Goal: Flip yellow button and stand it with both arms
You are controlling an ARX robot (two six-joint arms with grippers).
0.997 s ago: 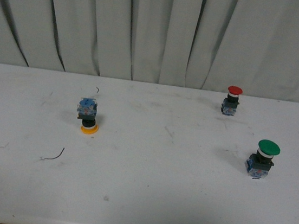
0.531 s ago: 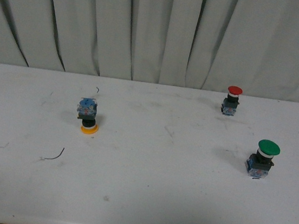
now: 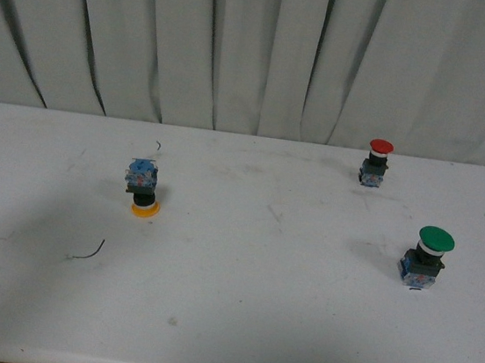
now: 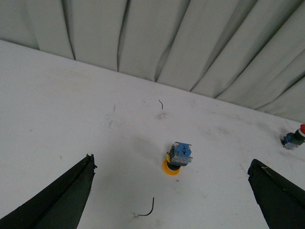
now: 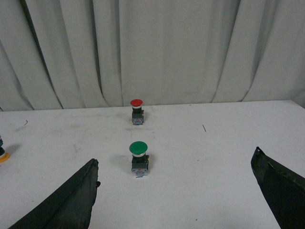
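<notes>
The yellow button (image 3: pixel 141 189) stands upside down on the white table (image 3: pixel 225 321) at the left, its yellow cap on the surface and its blue block base on top. It also shows in the left wrist view (image 4: pixel 177 158). My left gripper (image 4: pixel 171 191) is open and empty, above and short of the button, with the button not yet between its fingers (image 4: pixel 62 195). My right gripper (image 5: pixel 174 191) is open and empty, well clear of the button. A sliver of the yellow cap (image 5: pixel 3 157) shows at the edge of the right wrist view. Neither arm shows in the front view.
A red-capped button (image 3: pixel 376 162) stands upright at the back right, and a larger green-capped button (image 3: pixel 427 255) nearer on the right. A short dark wire (image 3: pixel 86 253) lies in front of the yellow button. Grey curtains (image 3: pixel 258 51) hang behind the table.
A faint shadow has spread over the table's left side in the front view. The buttons have not moved.
</notes>
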